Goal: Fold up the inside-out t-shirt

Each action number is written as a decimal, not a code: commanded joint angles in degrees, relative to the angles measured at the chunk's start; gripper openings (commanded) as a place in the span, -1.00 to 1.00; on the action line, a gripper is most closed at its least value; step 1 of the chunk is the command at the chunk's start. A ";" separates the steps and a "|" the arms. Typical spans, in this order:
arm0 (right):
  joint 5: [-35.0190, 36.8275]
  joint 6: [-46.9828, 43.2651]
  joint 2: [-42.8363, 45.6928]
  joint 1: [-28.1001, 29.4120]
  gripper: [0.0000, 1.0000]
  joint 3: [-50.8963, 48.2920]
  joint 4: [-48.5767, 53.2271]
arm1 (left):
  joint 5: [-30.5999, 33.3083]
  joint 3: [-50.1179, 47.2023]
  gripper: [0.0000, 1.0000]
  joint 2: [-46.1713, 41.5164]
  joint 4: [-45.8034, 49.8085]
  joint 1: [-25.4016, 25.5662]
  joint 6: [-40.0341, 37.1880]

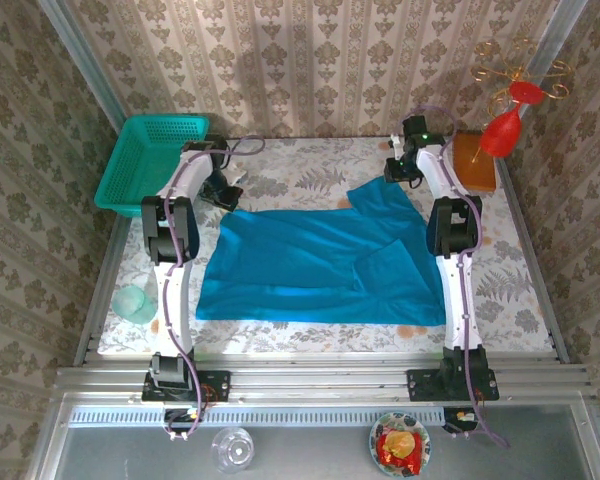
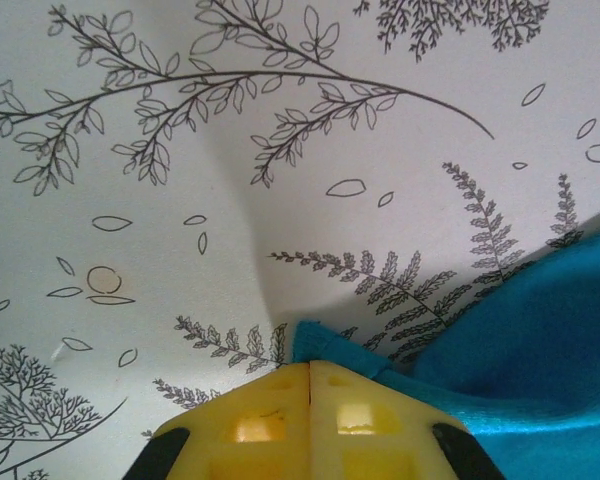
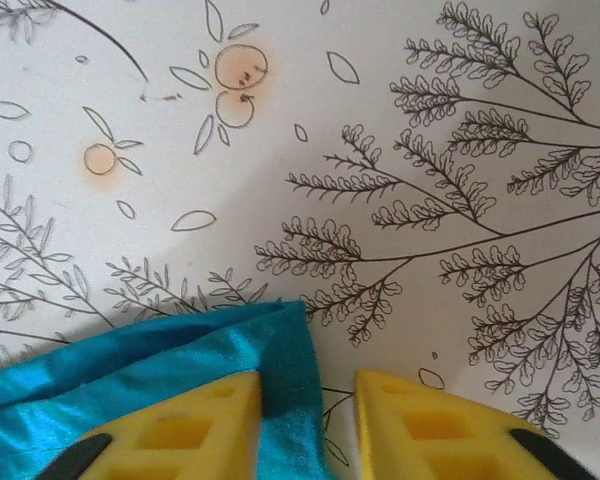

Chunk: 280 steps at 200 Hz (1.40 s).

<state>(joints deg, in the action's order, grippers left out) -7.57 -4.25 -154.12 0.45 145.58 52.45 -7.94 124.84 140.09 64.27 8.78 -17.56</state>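
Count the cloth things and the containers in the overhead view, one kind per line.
t-shirt: 1
basket: 1
cup: 1
glass: 1
bowl: 1
Total: 5

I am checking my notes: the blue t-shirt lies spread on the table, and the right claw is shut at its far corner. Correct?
Not quite: the right claw is open, as the right wrist view shows. The t-shirt does lie spread on the table, the claw at its far corner.
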 commanded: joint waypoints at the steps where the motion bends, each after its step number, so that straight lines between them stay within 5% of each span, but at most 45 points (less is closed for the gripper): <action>1: -4.29 0.93 -1.22 0.01 -0.52 1.64 -0.18 | -2.56 -0.21 -1.00 -2.63 0.93 -0.43 1.17; 38: -2.57 2.16 1.29 -0.18 -1.00 2.70 -0.10 | -6.25 -0.38 -1.00 -3.39 0.67 -1.62 3.80; 109: -9.08 8.29 15.97 -3.12 -1.00 -11.35 -4.61 | -31.03 -9.55 -1.00 -11.14 -8.91 -8.76 19.79; 180: -6.30 8.68 31.83 -3.70 -1.00 -32.46 -11.58 | -38.18 -21.05 -1.00 -16.78 -22.11 -12.84 31.78; 280: 0.61 10.67 44.45 -5.02 -1.00 -47.29 -16.68 | -36.16 -25.96 -1.00 -19.58 -27.79 -14.25 35.72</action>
<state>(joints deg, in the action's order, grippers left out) -9.61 5.48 -113.10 -4.27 99.09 36.56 -43.70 100.40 123.66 39.79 -5.04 15.92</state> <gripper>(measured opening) 0.065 0.064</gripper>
